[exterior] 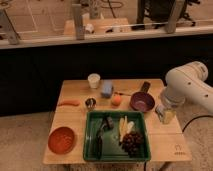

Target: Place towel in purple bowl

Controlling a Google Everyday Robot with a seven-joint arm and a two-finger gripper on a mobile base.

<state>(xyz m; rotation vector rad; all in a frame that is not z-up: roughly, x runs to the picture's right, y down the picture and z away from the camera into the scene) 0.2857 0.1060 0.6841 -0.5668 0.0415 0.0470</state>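
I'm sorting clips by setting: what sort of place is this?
Probably an office or lab test area: a railing fronts a desk, a wooden table holds a purple bowl and green tray, and the robot's claw hangs over the table's right edge.
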